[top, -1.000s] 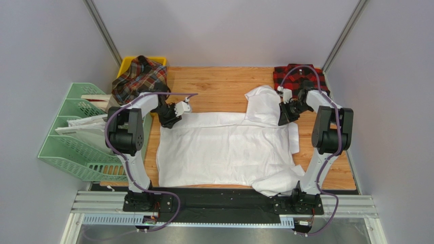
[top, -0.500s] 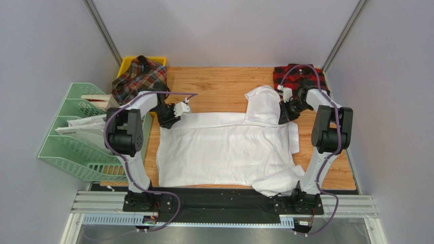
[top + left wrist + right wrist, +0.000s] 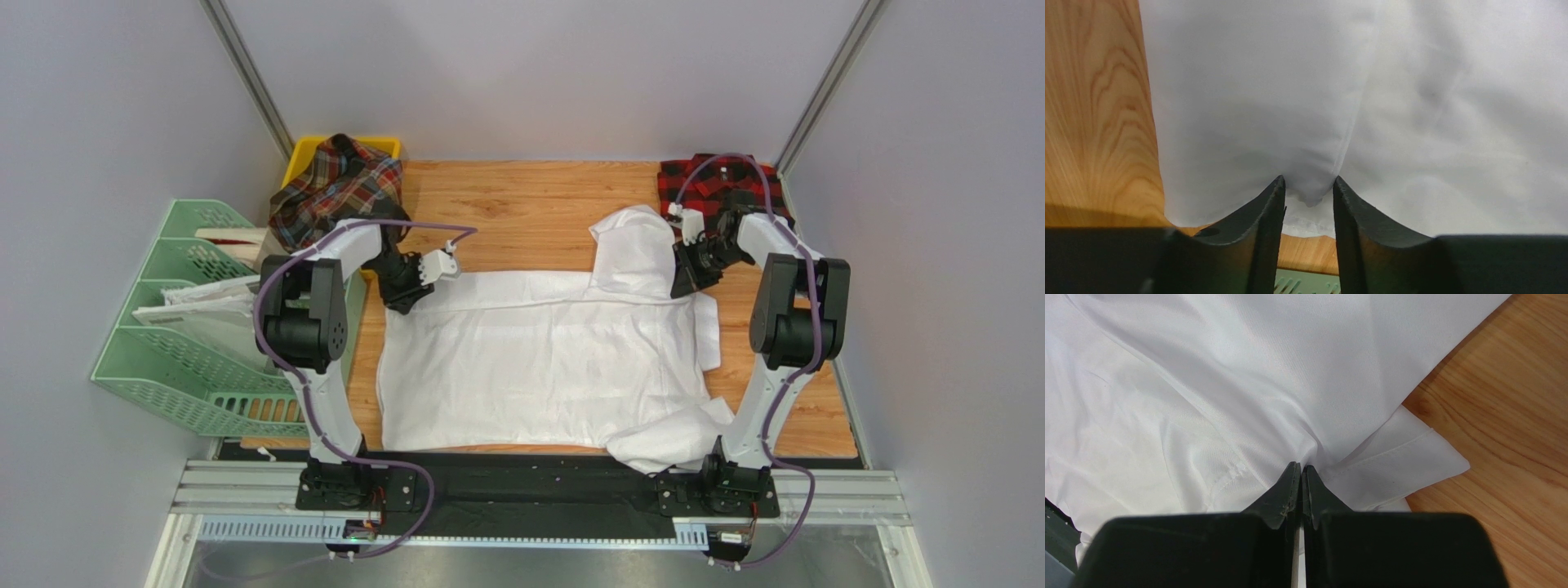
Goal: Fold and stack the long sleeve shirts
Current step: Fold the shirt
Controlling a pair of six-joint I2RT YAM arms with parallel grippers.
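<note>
White shirt (image 3: 540, 355) lies spread across the middle of the wooden worktop (image 3: 528, 208), with one sleeve bunched at the near right edge. Left hand (image 3: 1308, 193) is closing on a bunched fold at the shirt's far left corner, and right hand (image 3: 1301, 468) is clenched on a pucker of the same shirt at its far right. Red-and-black checked shirt (image 3: 718, 184) sits at the worktop's far right corner, and tartan shirt (image 3: 337, 184) is heaped in a yellow bin (image 3: 307, 150) at the far left corner.
</note>
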